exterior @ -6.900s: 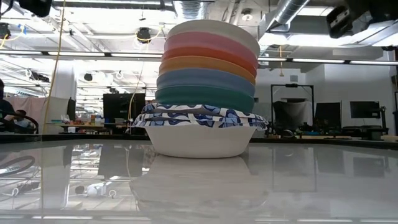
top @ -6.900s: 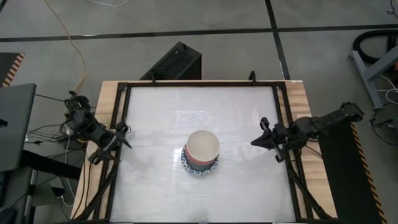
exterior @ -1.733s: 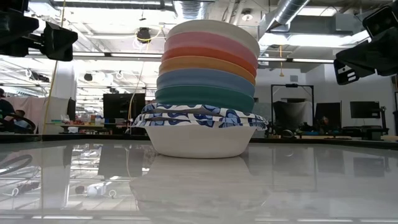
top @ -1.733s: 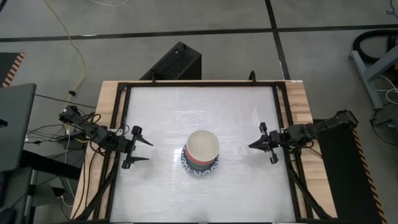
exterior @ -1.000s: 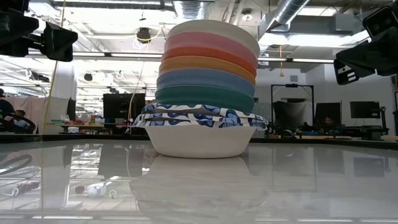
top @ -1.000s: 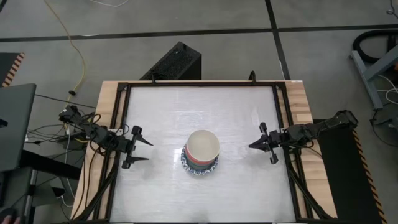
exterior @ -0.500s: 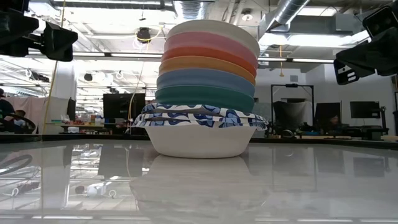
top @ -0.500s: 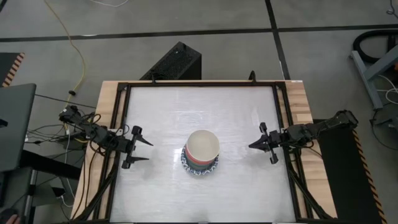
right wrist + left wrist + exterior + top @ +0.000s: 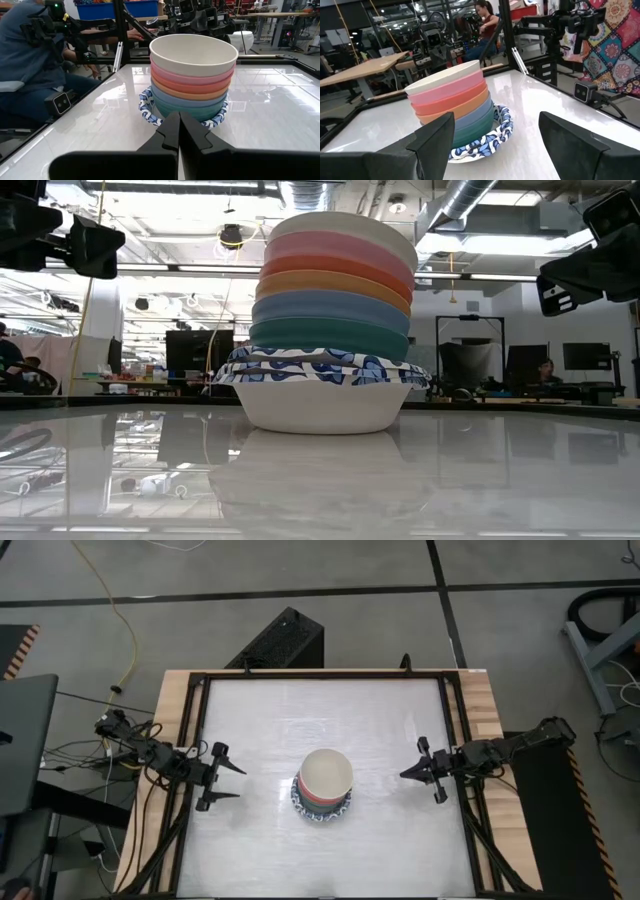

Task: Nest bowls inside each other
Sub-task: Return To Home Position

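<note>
The nested bowls (image 9: 323, 783) stand just below the centre of the high view on the white table (image 9: 300, 705). There are 6 plain ones, cream on top, then pink, red, orange, blue and green, over blue-patterned white ones. The left gripper (image 9: 240, 782) hovers centre left, fingers apart and empty. The right gripper (image 9: 404, 775) hovers centre right, fingers pressed together.

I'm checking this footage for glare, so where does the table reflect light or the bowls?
Low view: the glossy table mirrors the stack of bowls, with bright ceiling lights behind it. Right wrist view: pale light patches reflect on the table beside the stack. High view: only a soft sheen.
</note>
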